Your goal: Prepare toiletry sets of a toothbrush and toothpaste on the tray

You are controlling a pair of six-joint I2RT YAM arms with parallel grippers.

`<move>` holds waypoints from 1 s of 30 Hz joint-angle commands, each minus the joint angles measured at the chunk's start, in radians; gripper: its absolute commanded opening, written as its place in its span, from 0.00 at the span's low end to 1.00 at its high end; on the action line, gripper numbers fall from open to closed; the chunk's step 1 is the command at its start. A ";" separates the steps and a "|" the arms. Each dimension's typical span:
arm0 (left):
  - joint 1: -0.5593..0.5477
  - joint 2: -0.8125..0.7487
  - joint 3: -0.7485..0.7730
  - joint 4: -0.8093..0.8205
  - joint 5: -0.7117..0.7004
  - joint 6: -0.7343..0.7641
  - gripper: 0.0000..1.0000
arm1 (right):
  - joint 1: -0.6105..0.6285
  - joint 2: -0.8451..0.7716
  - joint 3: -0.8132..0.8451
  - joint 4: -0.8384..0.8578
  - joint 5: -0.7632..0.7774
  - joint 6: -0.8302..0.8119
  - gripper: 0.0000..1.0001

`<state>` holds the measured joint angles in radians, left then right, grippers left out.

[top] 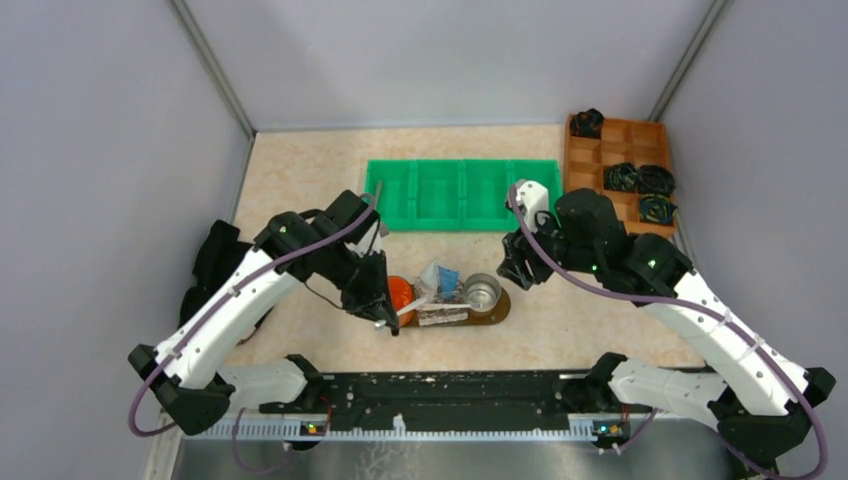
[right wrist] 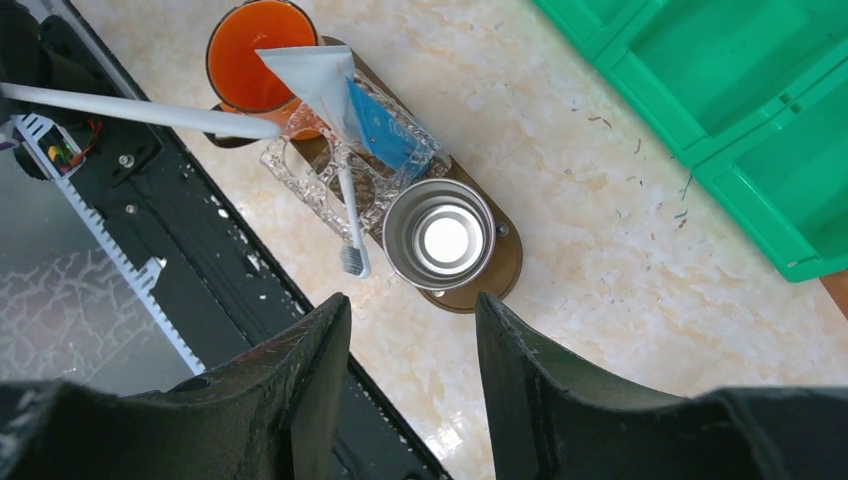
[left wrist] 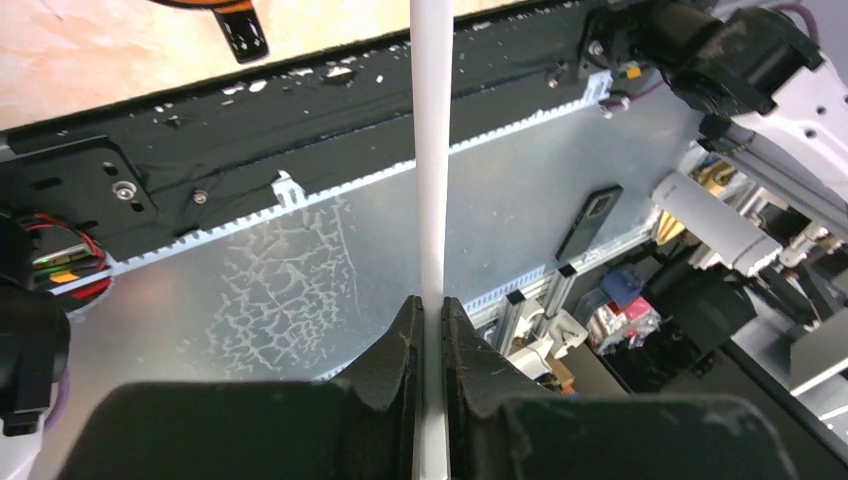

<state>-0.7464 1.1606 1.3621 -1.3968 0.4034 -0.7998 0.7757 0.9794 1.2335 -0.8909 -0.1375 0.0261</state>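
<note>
The dark brown tray (top: 497,309) lies in the middle of the table and carries an orange cup (right wrist: 258,55), a clear glass holder (right wrist: 300,170) and a metal cup (right wrist: 440,235). A white tube (right wrist: 315,75) and a blue tube (right wrist: 385,130) lean over the holder. A grey toothbrush (right wrist: 350,215) lies on the holder. My left gripper (left wrist: 431,310) is shut on a white toothbrush stick (left wrist: 431,150), at the tray's left end (top: 386,316); the stick's far end reaches the holder beside the orange cup (right wrist: 140,112). My right gripper (right wrist: 412,330) is open and empty, above the tray's right end (top: 520,265).
A green compartmented bin (top: 465,192) stands behind the tray. An orange-brown compartmented box (top: 620,165) with black bundles is at the back right. The black base rail (top: 440,395) runs along the near edge. Grey walls close in the sides.
</note>
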 commanded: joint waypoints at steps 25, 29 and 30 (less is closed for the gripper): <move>-0.005 0.130 -0.066 0.098 -0.056 0.002 0.13 | -0.007 -0.029 -0.024 0.041 -0.038 0.006 0.50; -0.005 0.120 -0.022 0.070 -0.069 -0.011 0.13 | -0.006 -0.028 -0.034 0.046 -0.041 0.006 0.50; -0.005 0.115 -0.015 0.063 -0.074 -0.016 0.13 | -0.006 -0.028 -0.037 0.049 -0.040 0.007 0.50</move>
<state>-0.7464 1.2812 1.2961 -1.2972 0.3607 -0.7856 0.7757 0.9672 1.2102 -0.8787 -0.1642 0.0280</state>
